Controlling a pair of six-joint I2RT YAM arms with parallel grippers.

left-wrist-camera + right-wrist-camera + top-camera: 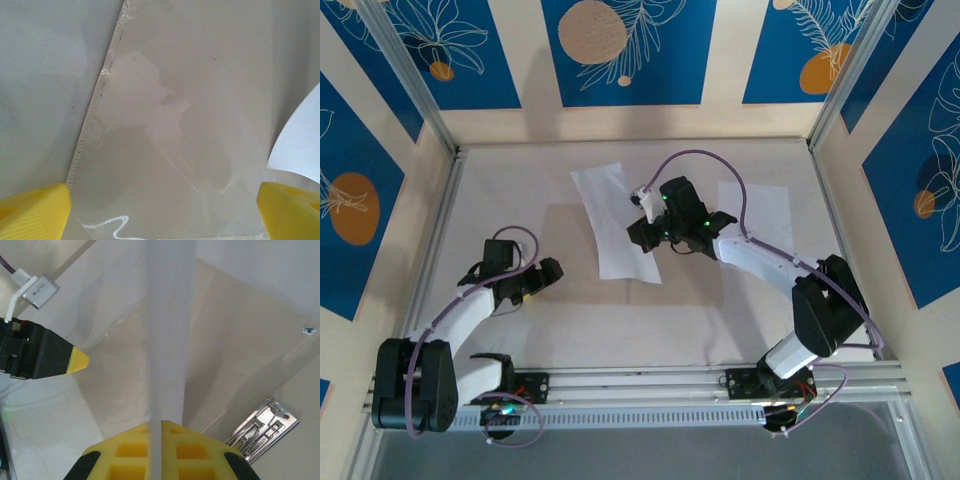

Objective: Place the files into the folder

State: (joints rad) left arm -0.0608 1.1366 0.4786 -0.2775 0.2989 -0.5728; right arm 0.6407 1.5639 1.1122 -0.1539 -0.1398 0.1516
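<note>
one thin white paper sheet [610, 215] is pinched in our right gripper [646, 238], which is closed tight on it. it hangs over the flat tan card folder [570, 285], open on the pale table [490, 190]. the other white sheet [757, 215] lies beside the folder's right side. our left gripper [545, 275] has its fingers wide apart at the folder's left edge.

First sheet [613, 215] in right gripper, over open folder [570, 255]; second sheet [765, 208] right of folder, on table [500, 190]
</note>
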